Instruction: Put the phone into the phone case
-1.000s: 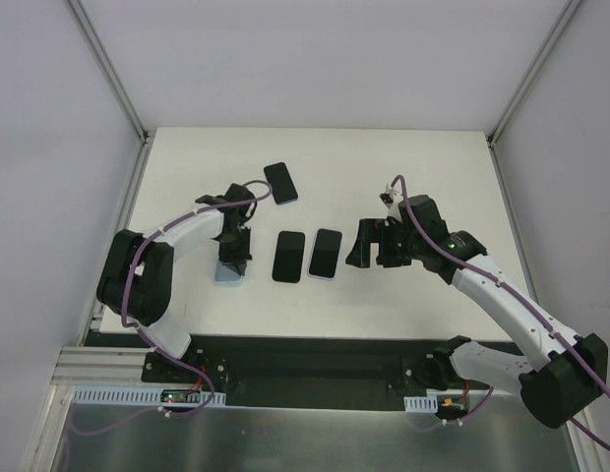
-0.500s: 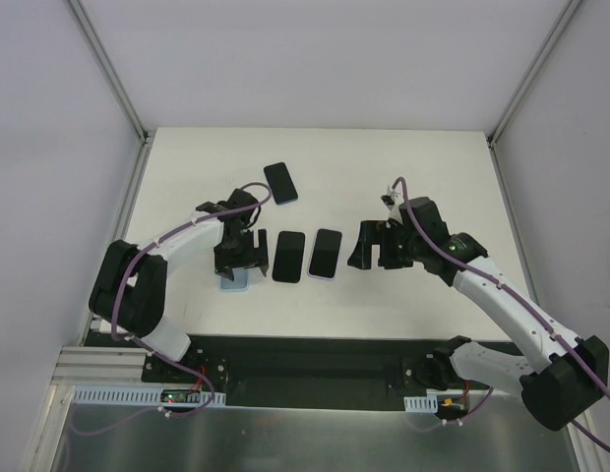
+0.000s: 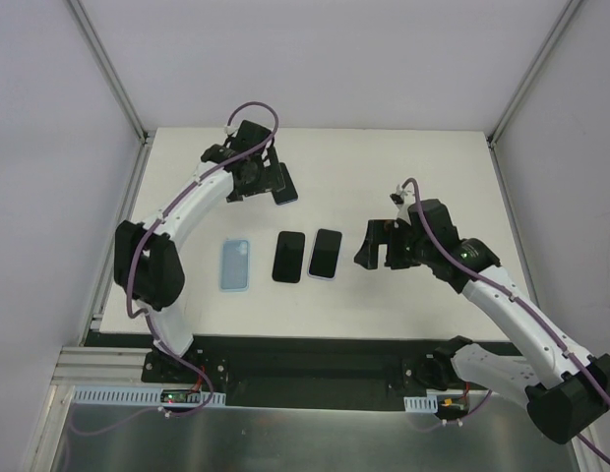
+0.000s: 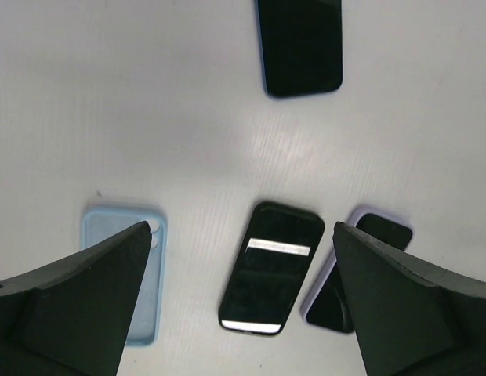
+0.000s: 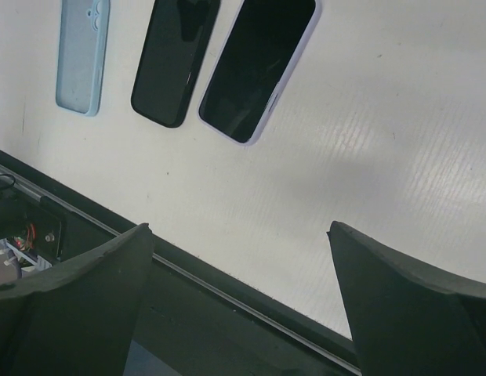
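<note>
An empty light blue phone case [image 3: 235,265] lies flat at the front left of the table. To its right lie a bare black phone [image 3: 288,257] and a phone in a lilac case [image 3: 326,254]. My left gripper [image 3: 269,180] is open, held high, and partly covers a blue-edged phone [image 3: 285,190] farther back. The left wrist view looks down on the blue case [image 4: 153,313], the black phone [image 4: 272,268] and the lilac one [image 4: 329,301], with the left gripper [image 4: 240,227] holding nothing. My right gripper [image 3: 379,246] hangs open and empty, right of the lilac phone.
The table's dark front rail [image 5: 251,301] runs under the right gripper [image 5: 239,227] in the right wrist view. White walls and metal posts [image 3: 113,69] enclose the table on three sides. The blue-edged phone [image 4: 300,47] lies apart from the front row.
My left gripper was shut and down on the blue case; it opened, lifted off and swung to the far side over the blue-edged phone. The case now lies fully uncovered. The right arm barely moved.
</note>
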You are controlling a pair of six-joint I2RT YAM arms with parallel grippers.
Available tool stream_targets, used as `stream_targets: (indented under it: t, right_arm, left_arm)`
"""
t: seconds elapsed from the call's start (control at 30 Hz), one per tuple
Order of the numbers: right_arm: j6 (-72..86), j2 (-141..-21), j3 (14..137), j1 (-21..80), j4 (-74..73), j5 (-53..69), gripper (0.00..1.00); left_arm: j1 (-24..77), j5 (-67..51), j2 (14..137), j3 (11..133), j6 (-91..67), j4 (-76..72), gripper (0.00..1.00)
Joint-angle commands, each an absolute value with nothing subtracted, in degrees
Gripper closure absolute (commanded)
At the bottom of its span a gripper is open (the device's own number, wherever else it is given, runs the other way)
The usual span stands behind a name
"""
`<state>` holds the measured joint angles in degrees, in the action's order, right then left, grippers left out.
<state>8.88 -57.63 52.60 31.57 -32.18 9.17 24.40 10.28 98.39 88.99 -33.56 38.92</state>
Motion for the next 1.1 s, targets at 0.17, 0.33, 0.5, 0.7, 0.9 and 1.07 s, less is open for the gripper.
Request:
stream_targets:
  t: [0.17,0.33,0.5,0.7,0.9,1.07]
  right_arm:
    - [8.0,-55.99,54.4,31.38,-34.98,9.75,0.04]
    - [6.95,-55.2,55.55,31.46,-36.74,8.96,0.04]
    - [6.86,-54.14,55.28,31.46,-36.74,9.84,0.04]
    - [6.07,-53.44,55.99,31.38,-37.79,8.79,0.04]
    - [5.71,-52.91,56.08,31.46,-37.79,8.7,0.04]
    - [4.84,-51.15,55.2,31.38,-37.97,7.04,0.04]
  left_arm:
    - [24.52,14.68,116.79,108.79,-32.17,40.87,0.05]
    - [24.61,14.85,125.57,115.57,-32.26,40.78,0.05]
    - [24.79,15.65,132.87,121.81,-30.85,40.87,0.05]
    - [24.7,11.61,136.74,123.57,-33.48,40.87,0.04]
    - [24.7,10.11,140.62,125.16,-34.54,40.96,0.05]
    - [24.7,11.6,141.33,124.28,-34.37,41.66,0.07]
